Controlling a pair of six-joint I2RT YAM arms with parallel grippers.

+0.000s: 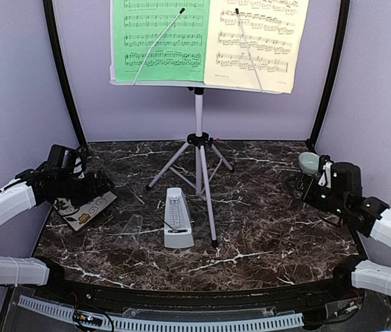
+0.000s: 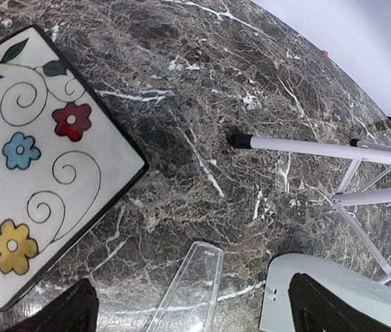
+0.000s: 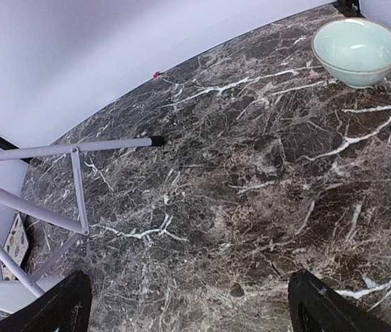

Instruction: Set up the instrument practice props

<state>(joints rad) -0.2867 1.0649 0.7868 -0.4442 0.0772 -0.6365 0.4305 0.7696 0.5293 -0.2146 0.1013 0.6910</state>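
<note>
One white tripod music stand stands mid marble table, two sheets on its desk: green sheet left, pale-yellow sheet right. One grey metronome stands upright beside its near leg. Left gripper and right gripper are both spread wide, holding nothing.
</note>
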